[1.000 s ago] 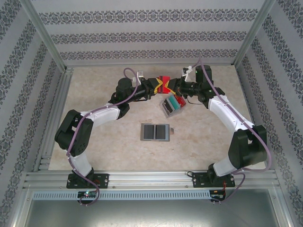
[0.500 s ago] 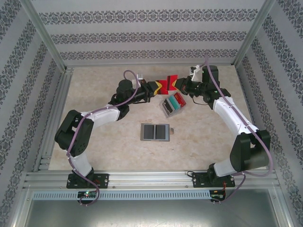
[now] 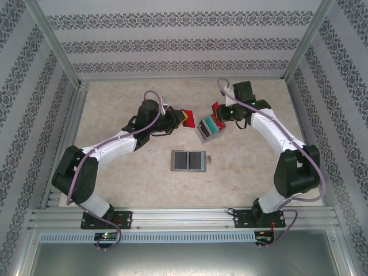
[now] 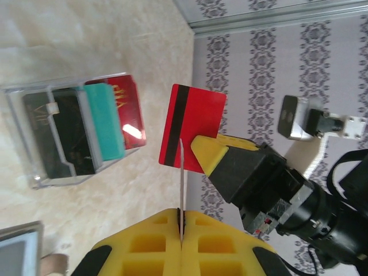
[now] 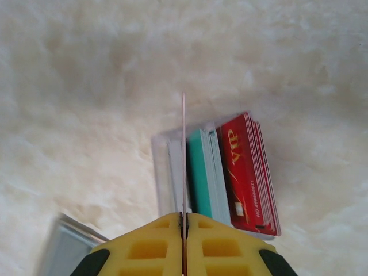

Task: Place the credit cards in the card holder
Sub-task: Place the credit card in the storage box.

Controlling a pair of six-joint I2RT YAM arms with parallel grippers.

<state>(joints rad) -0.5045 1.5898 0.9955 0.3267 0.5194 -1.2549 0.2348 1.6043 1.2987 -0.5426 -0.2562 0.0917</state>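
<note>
1. The worktop (image 3: pixel 126 98) is a pale, marbled surface, edged by metal rails and patterned walls.
2. The left arm (image 3: pixel 109 146) reaches from its base toward the far middle, and the right arm (image 3: pixel 276 135) bends in from the other side. Their tips are near each other but apart.
3. The card holder (image 3: pixel 188 160) lies open and flat at the middle of the worktop, with two dark panels side by side. It is nearer the bases than either pincer, and neither pincer touches it.
4. A clear tray (image 3: pixel 200 135) sits just beyond the card holder, a little to its right. It holds the stacked credit cards on edge: a black group (image 4: pixel 63 135), a teal group (image 4: pixel 106 121) and a red group (image 4: pixel 127 109).
5. The left pincer (image 4: pixel 180 215) has its yellow fingers pressed together on a thin card (image 4: pixel 180 184). Its own camera sees this card edge-on, and it looks red from above (image 3: pixel 187 115). It is held in the air to the left of the tray.
6. The right pincer (image 5: pixel 183 217) is likewise clamped on a red striped card (image 4: pixel 192 126), which has a black band down one side. It is held upright over the tray, clear of the stacked credit cards.
7. A small pale object (image 3: pixel 210 158) lies just right of the card holder, too small to identify.
</note>
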